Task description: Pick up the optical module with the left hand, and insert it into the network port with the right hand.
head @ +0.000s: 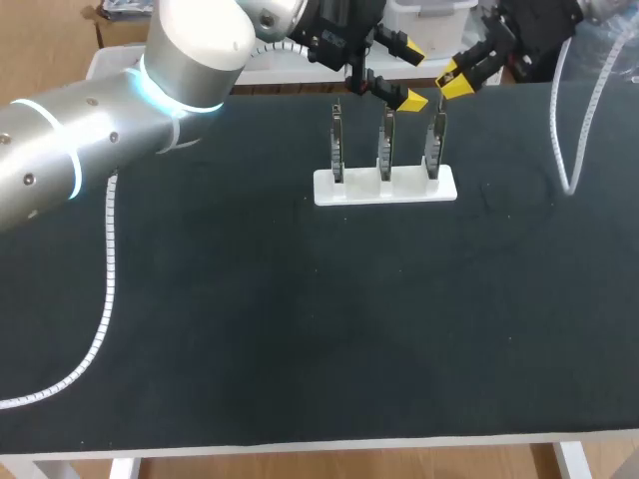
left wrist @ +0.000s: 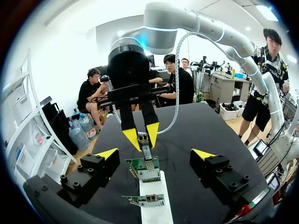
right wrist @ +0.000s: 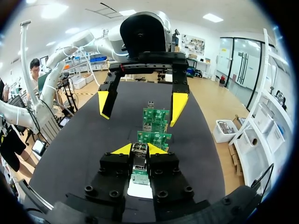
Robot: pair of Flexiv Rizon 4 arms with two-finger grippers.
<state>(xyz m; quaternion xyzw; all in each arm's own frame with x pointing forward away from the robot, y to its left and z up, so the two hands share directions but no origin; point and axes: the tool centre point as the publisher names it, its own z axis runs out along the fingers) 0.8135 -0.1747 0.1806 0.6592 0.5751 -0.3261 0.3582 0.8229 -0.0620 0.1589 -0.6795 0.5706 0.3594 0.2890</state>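
The small metal optical module sits between the yellow tips of my right gripper, which is shut on it. From the left wrist view the same module hangs in the right gripper just above the far circuit board. In the head view the right gripper is over the right-hand board of three upright boards in a white holder. My left gripper stands wide open beside it, above the middle board, with nothing between its fingers.
A white cable chain trails across the dark mat on the left. Another white hose hangs at the right. The two other green boards stand in a row ahead of the right gripper.
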